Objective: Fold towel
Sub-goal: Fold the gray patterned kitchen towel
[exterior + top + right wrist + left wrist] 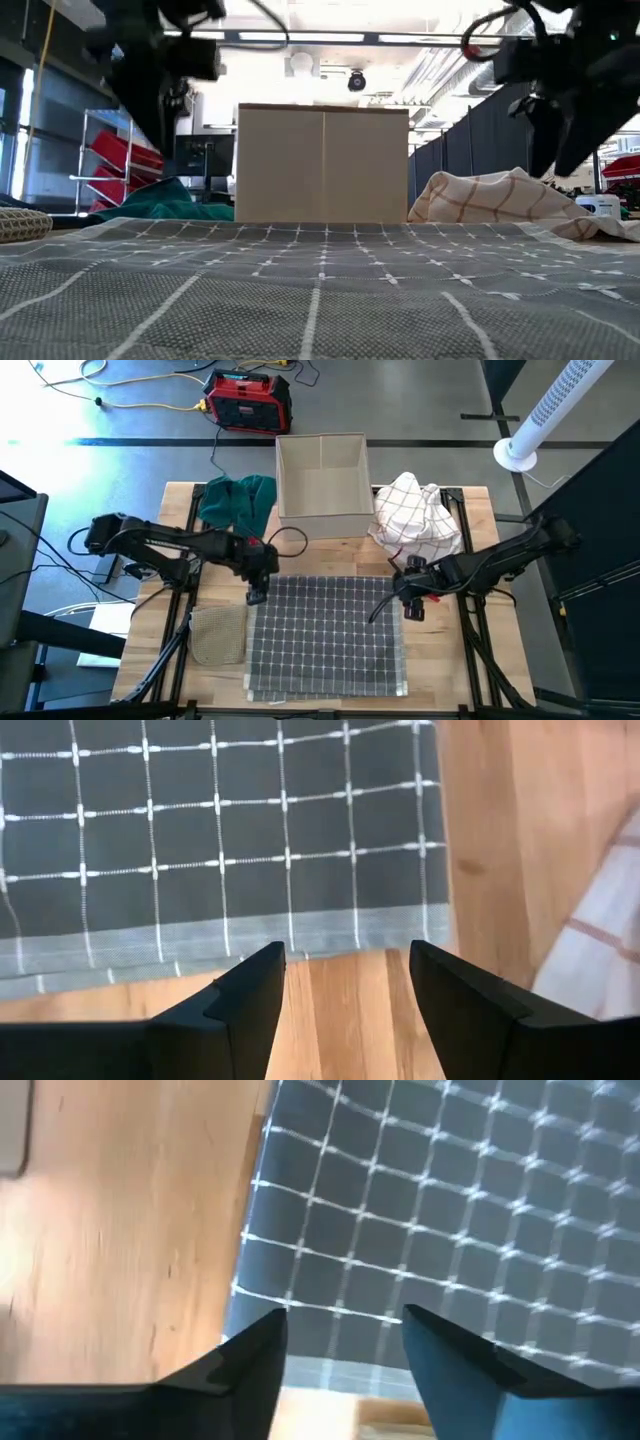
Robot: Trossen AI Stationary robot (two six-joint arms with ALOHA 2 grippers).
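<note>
Grippers first: left gripper [256, 596] hangs over the far-left corner of the grey grid towel [325, 635], fingers spread with nothing between them; left wrist view shows the towel's side edge and hem running just ahead of the fingertips [262, 1342]; right gripper [412, 610] mirrors it at the far-right corner, also released and empty; right wrist view shows the right side hem of the towel [220, 850] just beyond the fingers, bare bench [490, 830] beside it. Judgement: symmetric placement reads as a two-corner pinch setup, both arms lined up to lift the far edge and carry it toward 6 o'clock. Towel lies flat and spread across the middle of the bench [440, 680], near edge at 6 o'clock; neither gripper touches it as far as I can tell. Outward: tan mesh cloth [218, 634] at the towel's 9 o'clock, just beside it; cardboard box [322, 482] at 12 o'clock; teal cloth [236, 502] at 11; white checked cloth [418, 512] at 1.
</note>
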